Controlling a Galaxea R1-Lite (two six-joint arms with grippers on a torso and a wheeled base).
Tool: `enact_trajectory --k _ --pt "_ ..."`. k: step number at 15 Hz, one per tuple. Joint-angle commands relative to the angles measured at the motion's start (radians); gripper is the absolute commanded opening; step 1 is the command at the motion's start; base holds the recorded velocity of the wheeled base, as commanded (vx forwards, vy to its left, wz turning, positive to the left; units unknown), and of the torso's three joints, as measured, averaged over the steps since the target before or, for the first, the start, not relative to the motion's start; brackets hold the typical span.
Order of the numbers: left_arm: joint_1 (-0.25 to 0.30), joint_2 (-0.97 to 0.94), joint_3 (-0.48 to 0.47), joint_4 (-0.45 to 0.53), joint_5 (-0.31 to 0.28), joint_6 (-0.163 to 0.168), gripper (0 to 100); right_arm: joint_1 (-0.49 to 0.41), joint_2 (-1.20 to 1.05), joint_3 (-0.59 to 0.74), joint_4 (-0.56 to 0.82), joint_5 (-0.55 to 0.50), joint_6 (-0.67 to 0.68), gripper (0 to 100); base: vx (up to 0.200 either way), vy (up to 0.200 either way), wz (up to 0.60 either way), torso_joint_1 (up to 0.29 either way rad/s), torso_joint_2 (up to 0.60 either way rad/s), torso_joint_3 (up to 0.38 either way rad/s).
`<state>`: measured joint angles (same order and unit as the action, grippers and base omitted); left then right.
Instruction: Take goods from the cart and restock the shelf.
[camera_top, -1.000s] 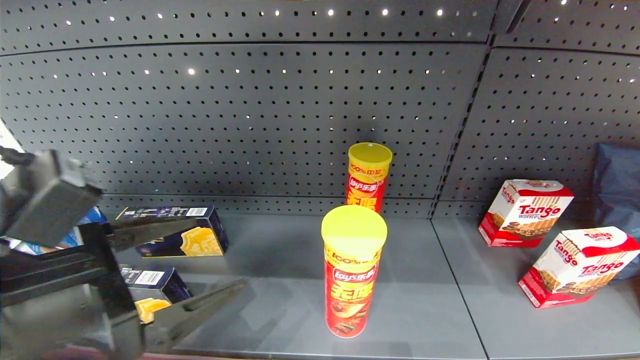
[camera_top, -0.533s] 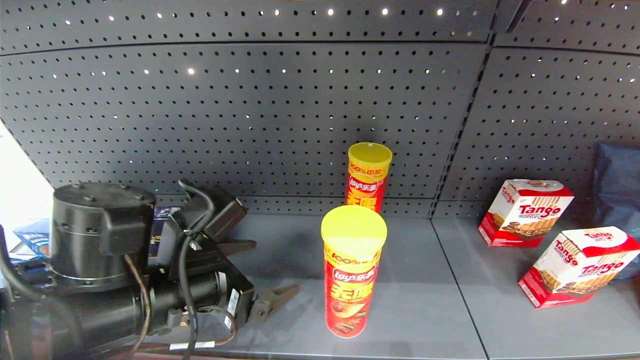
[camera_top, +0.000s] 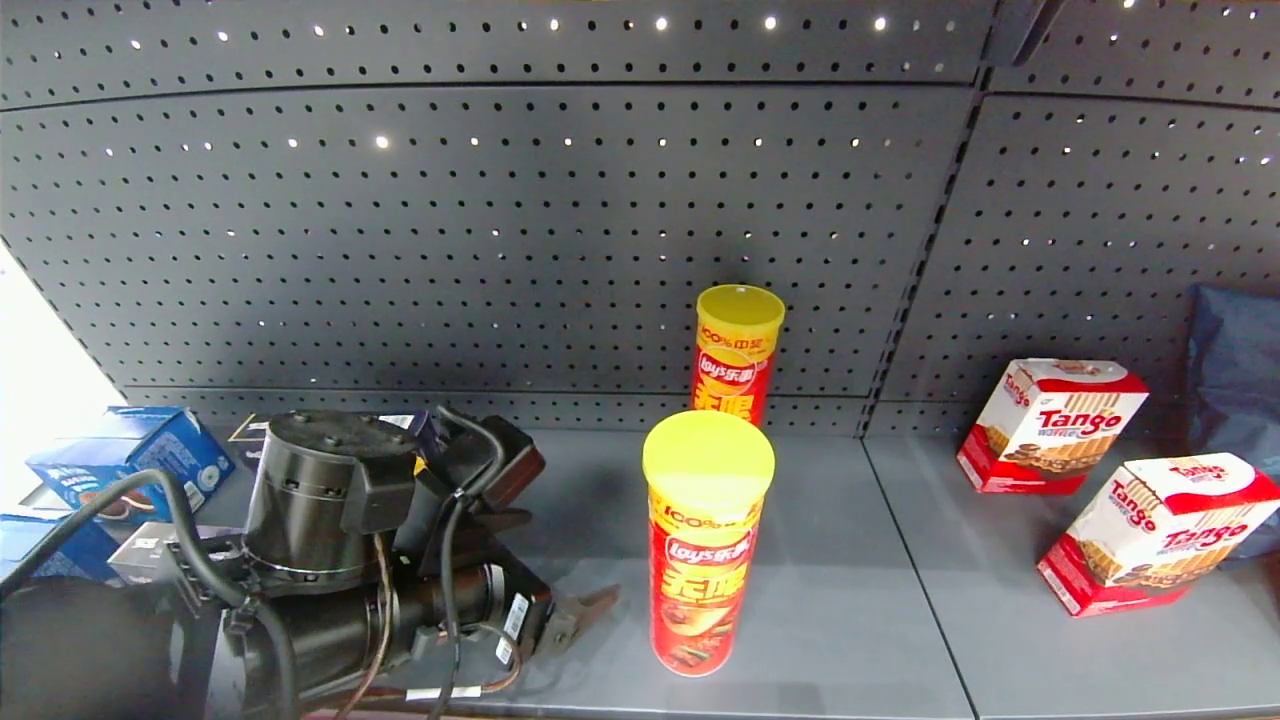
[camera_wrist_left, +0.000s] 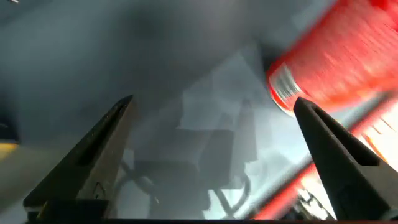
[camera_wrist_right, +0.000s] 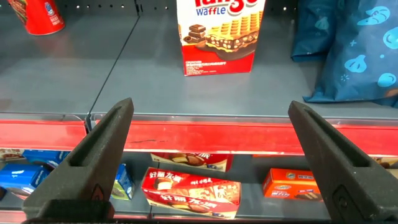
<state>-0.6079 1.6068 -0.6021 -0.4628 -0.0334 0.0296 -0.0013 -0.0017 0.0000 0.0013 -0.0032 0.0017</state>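
near-left on shelf (camera_top: 850, 620): left gripper (camera_top: 565, 557), jaws apart, just left of front chip can (camera_top: 706, 545). 2nd can (camera_top: 738, 352) behind, by pegboard (camera_top: 500, 250). wafer boxes (camera_top: 1050, 425) at right.

A dark grey pegboard (camera_top: 500, 230) backs the shelf (camera_top: 850, 600), with its holes in even rows. A slotted upright (camera_top: 930, 250) divides it: the wider panel lies left of the upright, and a second panel (camera_top: 1110, 200) runs right of it. Bright specks of light (camera_top: 383, 143) shine through some holes on both sides of the upright, mostly high up. From the upright's foot a seam (camera_top: 921, 580) crosses the grey shelf toward its front. Far left of the upright, past the pegboard's edge, is a white glare (camera_top: 40, 370). A red rail (camera_wrist_right: 205, 138) lines the shelf's front edge.
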Motion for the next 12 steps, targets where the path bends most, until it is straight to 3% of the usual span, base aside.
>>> enact_trajectory --k 1,5,12 --pt "-0.015 0.036 -0.002 -0.019 0.013 -0.003 100 0.0 0.002 0.0 0.0 0.0 0.0 100 0.0 0.0 0.0 0.0 0.0 0.0" --pt "-0.052 0.045 -0.03 -0.022 0.041 -0.066 100 0.0 0.002 0.0 0.0 0.0 0.0 100 0.0 0.0 0.0 0.0 0.0 0.0" --pt "-0.081 0.094 -0.065 -0.073 0.052 -0.066 100 0.001 0.002 0.0 0.0 0.0 0.0 100 0.0 0.0 0.0 0.0 0.0 0.0"
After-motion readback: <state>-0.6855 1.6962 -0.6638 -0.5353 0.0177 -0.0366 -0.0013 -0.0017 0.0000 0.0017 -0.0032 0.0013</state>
